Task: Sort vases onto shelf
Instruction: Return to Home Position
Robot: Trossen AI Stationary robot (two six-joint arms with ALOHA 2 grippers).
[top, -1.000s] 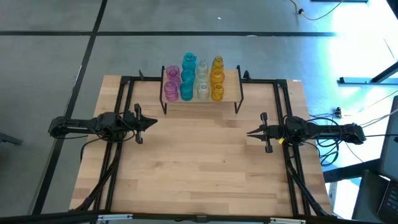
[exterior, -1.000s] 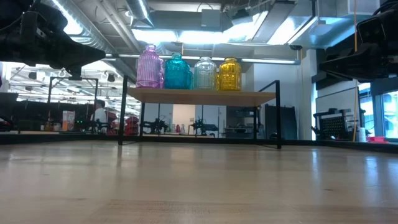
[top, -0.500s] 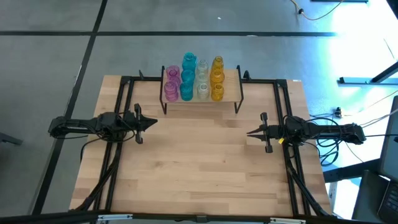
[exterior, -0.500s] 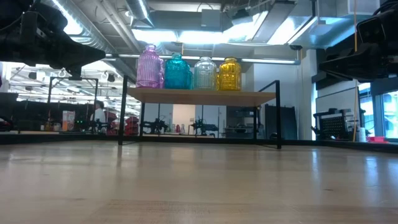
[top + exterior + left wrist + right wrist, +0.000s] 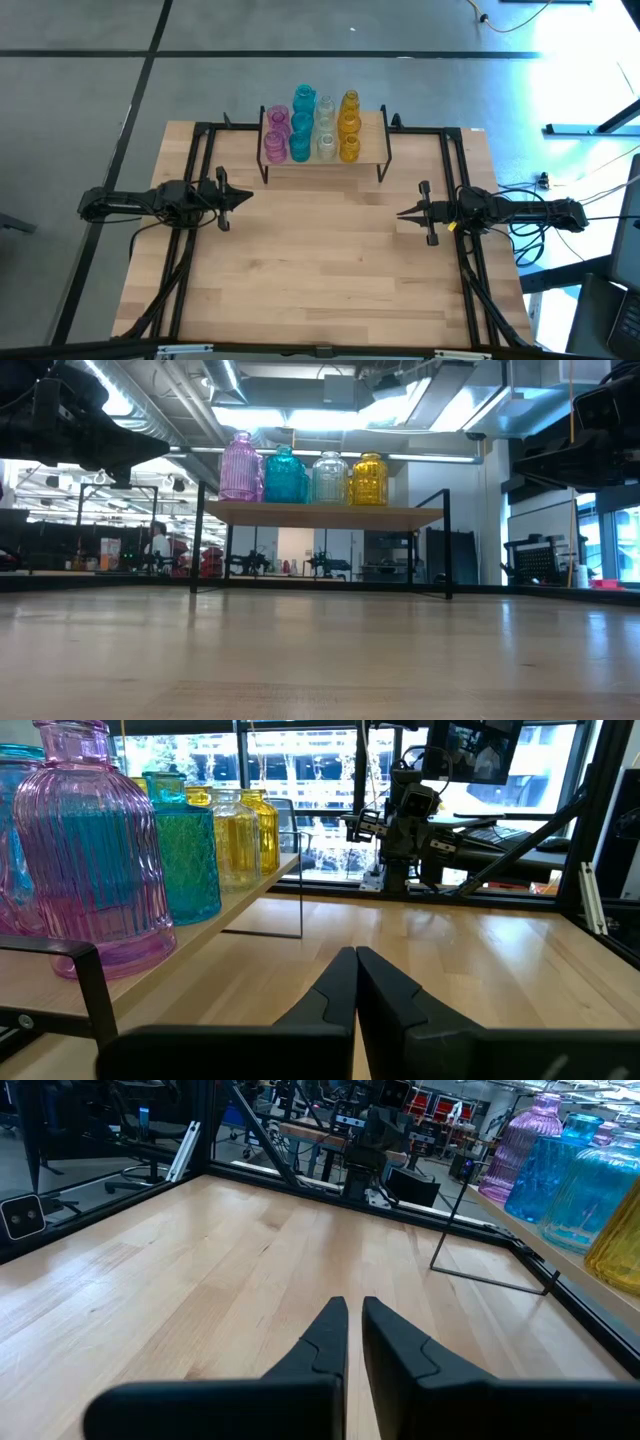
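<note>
Light-wood worktop [image 5: 320, 270], grey floor around. Vases [image 5: 311, 128] all on shelf [image 5: 372, 150] at worktop's far edge, in colour rows: pink, teal-blue, clear, amber-yellow from left to right. Left gripper [image 5: 245, 197] at left side of worktop, fingers pressed together, empty. Right gripper [image 5: 403, 213] at right side, fingers nearly touching, empty. Both well apart from shelf, tips facing each other.

Ribbed pink vases [image 5: 275, 134], teal-blue vases [image 5: 301, 124], clear vases [image 5: 326, 130] and amber-yellow vases [image 5: 348, 126] stand in colour rows on the light-wood shelf [image 5: 373, 140] with black legs, over a pale striped wooden bench [image 5: 320, 270] flanked by dark arms.
</note>
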